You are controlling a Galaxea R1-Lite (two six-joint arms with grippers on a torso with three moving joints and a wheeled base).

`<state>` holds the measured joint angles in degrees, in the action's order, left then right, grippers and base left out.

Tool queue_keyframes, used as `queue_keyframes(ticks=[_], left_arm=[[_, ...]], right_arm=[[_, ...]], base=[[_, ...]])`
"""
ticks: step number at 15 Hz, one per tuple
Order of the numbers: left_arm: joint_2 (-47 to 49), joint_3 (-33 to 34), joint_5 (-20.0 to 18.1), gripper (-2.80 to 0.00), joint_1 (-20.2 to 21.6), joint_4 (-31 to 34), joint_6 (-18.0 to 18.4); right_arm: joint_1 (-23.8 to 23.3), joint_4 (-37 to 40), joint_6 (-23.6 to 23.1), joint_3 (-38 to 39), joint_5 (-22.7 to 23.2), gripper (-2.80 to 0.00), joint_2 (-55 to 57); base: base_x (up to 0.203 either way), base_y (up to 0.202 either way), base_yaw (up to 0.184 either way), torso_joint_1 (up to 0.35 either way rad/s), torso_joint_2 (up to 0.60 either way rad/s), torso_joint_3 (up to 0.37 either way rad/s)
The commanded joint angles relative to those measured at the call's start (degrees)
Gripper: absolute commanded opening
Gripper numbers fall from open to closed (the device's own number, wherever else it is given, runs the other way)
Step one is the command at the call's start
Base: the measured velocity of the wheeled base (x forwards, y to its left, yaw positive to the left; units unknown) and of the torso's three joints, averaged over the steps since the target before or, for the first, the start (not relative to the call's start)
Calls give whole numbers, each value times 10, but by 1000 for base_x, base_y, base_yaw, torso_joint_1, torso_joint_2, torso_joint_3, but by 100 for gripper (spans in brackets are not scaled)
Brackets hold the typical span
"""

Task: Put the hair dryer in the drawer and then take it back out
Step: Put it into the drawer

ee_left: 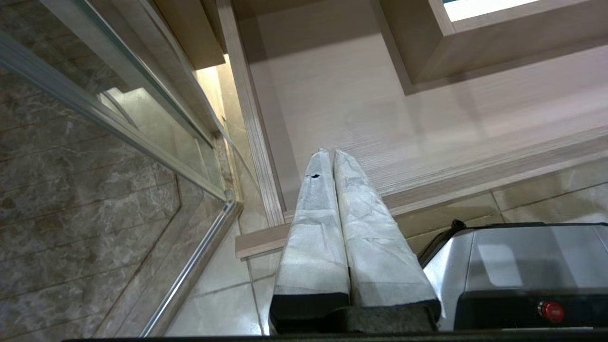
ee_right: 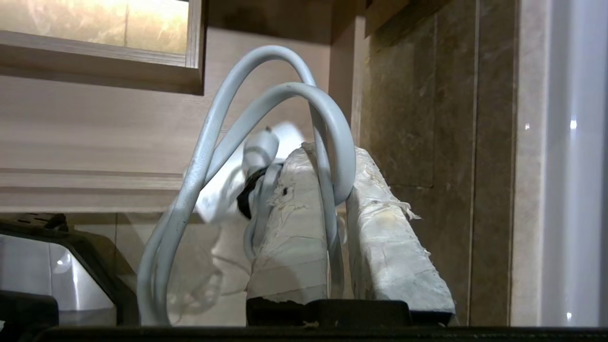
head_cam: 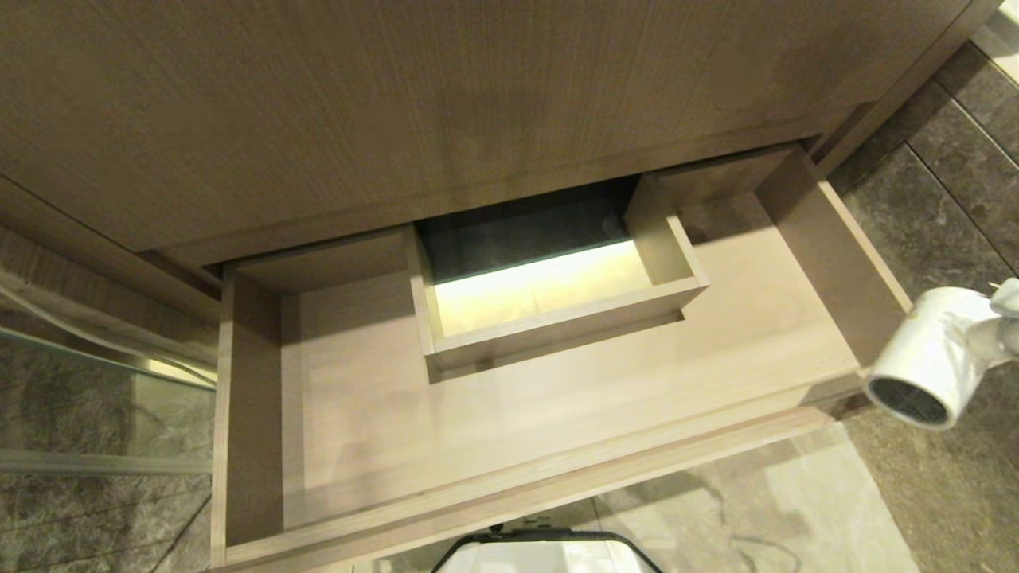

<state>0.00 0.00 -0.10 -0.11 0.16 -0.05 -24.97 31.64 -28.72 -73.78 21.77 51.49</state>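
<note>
Hair dryer (head_cam: pixel 931 358) hangs outside the drawer's (head_cam: pixel 509 485) right wall over the floor tiles, right gripper (ee_right: pixel 332 185) clenched on its cord (ee_right: pixel 213 156); the drawer is pulled out and holds nothing, so either half may be in hand, cannot tell which. Left gripper (ee_left: pixel 330 156) clenched, holding nothing, near the front left corner; open floor around the boxed cutout (head_cam: pixel 549 318), side wall edge to clear.

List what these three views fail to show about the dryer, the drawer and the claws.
- Dryer handle: head view, cut off by the picture's right edge.
- Dryer body: right wrist view, blurred behind the cord loops and the right claw.
- What the right claw pinches: cord runs between its fingers; whether the handle is in there too is hidden.
- Drawer front face: no view shows it; only its top edge shows.
- Left claw: outside the head view.
</note>
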Motion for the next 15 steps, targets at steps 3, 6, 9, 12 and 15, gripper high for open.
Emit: queue_keyframes(ticks=[3, 6, 9, 12, 15], left_arm=[[0, 0, 0, -280, 0, 0, 0], [0, 0, 0, -280, 0, 0, 0], [0, 0, -1, -280, 0, 0, 0], [0, 0, 0, -280, -1, 0, 0], [0, 0, 0, -280, 0, 0, 0]], right_arm=[[3, -13, 0, -11, 8, -280, 85], [16, -24, 1, -20, 10, -280, 139], [25, -34, 1, -62, 10, -280, 210], [33, -36, 5, -112, 11, -280, 268], [45, -33, 4, -124, 12, -280, 290]], base=[[0, 0, 0, 94, 77, 143], [0, 0, 0, 39, 49, 64], [0, 0, 0, 50, 35, 36], [0, 0, 0, 10, 4, 39], [0, 0, 0, 0, 0, 0]])
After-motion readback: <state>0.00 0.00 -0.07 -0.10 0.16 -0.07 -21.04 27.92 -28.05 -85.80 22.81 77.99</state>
